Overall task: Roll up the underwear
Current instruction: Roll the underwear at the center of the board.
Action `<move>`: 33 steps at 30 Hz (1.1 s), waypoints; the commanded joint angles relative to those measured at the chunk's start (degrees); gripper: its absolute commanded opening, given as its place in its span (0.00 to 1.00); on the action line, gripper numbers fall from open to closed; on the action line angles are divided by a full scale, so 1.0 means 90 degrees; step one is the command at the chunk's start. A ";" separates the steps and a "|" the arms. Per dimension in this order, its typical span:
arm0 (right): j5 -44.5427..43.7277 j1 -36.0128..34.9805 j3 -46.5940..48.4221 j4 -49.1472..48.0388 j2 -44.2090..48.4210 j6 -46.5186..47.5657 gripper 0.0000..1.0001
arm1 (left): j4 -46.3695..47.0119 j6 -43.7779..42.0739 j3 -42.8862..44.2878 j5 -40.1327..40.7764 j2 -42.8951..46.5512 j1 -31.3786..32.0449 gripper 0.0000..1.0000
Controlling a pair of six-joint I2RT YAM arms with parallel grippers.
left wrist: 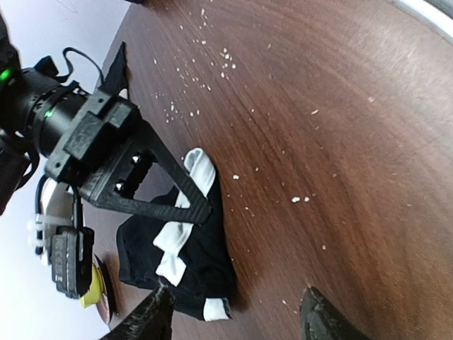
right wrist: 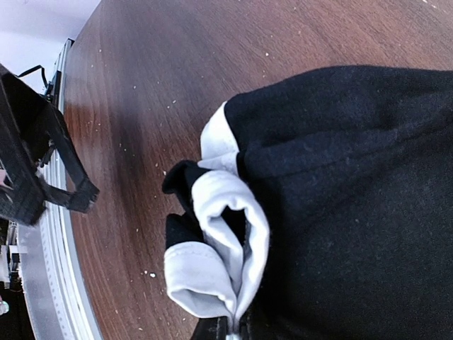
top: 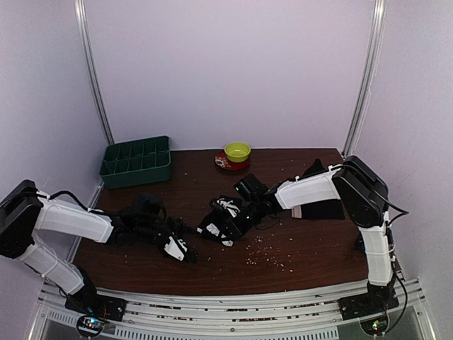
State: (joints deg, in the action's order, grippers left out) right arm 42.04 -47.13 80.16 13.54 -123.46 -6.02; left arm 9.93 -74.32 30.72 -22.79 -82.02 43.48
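Progress: early, no tidy roll yet | right pincer [right wrist: 228, 331] is pinching shut on the white trim of the strapped underwear [top: 225, 218], bunched mid-tabletop [top: 297, 263] | left pincer [top: 181, 248] is hovering open and empty just left of it | plain underwear [top: 320, 208], seemingly unrolled, is lying at the right

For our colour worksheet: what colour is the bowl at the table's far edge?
The bowl is yellow-green; top external view.

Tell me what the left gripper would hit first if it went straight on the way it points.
Most likely the bunched black underwear, just ahead of the left gripper; its jaws are open, and depth is hard to judge.
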 commanded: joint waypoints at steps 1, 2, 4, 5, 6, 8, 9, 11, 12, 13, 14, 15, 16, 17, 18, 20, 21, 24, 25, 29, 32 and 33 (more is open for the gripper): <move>-0.0078 0.0030 -0.0059 0.0756 -0.0335 -0.0221 0.00 | 0.0713 -0.0437 0.0285 0.0673 -0.0555 0.0357 0.62; -0.0097 0.0047 -0.0059 0.0769 -0.0328 -0.0220 0.00 | 0.0704 -0.0501 0.0350 0.0714 -0.0665 0.0414 0.62; -0.0146 0.0068 -0.0077 0.0761 -0.0311 -0.0224 0.00 | 0.0683 -0.0525 0.0480 0.0740 -0.0849 0.0495 0.61; -0.0165 0.0082 -0.0086 0.0756 -0.0306 -0.0214 0.00 | 0.0676 -0.0539 0.0541 0.0777 -0.0949 0.0529 0.61; -0.0166 0.0097 -0.0095 0.0752 -0.0306 -0.0210 0.00 | 0.0708 -0.0540 0.0594 0.0850 -0.1052 0.0566 0.60; -0.0203 0.0112 -0.0099 0.0766 -0.0314 -0.0207 0.00 | 0.0753 -0.0566 0.0693 0.1024 -0.1282 0.0627 0.59; -0.0216 0.0118 -0.0098 0.0778 -0.0315 -0.0192 0.00 | 0.0789 -0.0567 0.0745 0.1105 -0.1373 0.0635 0.58; -0.0227 0.0120 -0.0103 0.0789 -0.0316 -0.0185 0.00 | 0.0863 -0.0579 0.0815 0.1277 -0.1549 0.0640 0.57; -0.0228 0.0120 -0.0104 0.0784 -0.0318 -0.0176 0.00 | 0.0917 -0.0577 0.0844 0.1356 -0.1618 0.0646 0.57; -0.0233 0.0114 -0.0107 0.0798 -0.0308 -0.0167 0.00 | 0.0936 -0.0579 0.0869 0.1409 -0.1678 0.0647 0.57; -0.0242 0.0119 -0.0108 0.0808 -0.0306 -0.0154 0.00 | 0.0961 -0.0580 0.0880 0.1459 -0.1729 0.0647 0.57; -0.0244 0.0120 -0.0108 0.0809 -0.0307 -0.0147 0.00 | 0.0974 -0.0584 0.0888 0.1489 -0.1773 0.0647 0.57; -0.0247 0.0125 -0.0108 0.0813 -0.0311 -0.0142 0.00 | 0.0981 -0.0604 0.0900 0.1520 -0.1820 0.0647 0.57; -0.0252 0.0124 -0.0108 0.0818 -0.0311 -0.0133 0.00 | 0.0977 -0.0614 0.0923 0.1558 -0.1879 0.0647 0.57; -0.0248 0.0129 -0.0101 0.0815 -0.0315 -0.0123 0.00 | 0.0968 -0.0617 0.0957 0.1614 -0.1941 0.0652 0.56; -0.0239 0.0139 -0.0091 0.0820 -0.0316 -0.0117 0.00 | 0.0920 -0.0585 0.1072 0.1797 -0.2085 0.0657 0.54; -0.0238 0.0139 -0.0084 0.0828 -0.0311 -0.0109 0.00 | 0.0868 -0.0567 0.1137 0.1887 -0.2191 0.0656 0.53; -0.0221 0.0146 -0.0079 0.0860 -0.0316 -0.0070 0.00 | 0.0713 -0.0522 0.1311 0.2166 -0.2409 0.0657 0.49; -0.0223 0.0148 -0.0079 0.0880 -0.0320 -0.0051 0.00 | 0.0650 -0.0521 0.1356 0.2266 -0.2471 0.0657 0.49; -0.0213 0.0175 -0.0099 0.0908 -0.0302 -0.0005 0.00 | 0.0371 -0.0577 0.1448 0.2479 -0.2671 0.0657 0.45; -0.0201 0.0205 -0.0142 0.0900 -0.0253 0.0041 0.00 | 0.0151 -0.0592 0.1500 0.2564 -0.2757 0.0648 0.33; -0.0198 0.0211 -0.0162 0.0898 -0.0226 0.0060 0.00 | 0.0063 -0.0588 0.1523 0.2583 -0.2778 0.0650 0.30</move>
State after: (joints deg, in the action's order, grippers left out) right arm 43.31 -45.93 80.40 15.05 -123.61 -6.76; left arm 18.26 -79.22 44.49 -3.20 -104.07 49.56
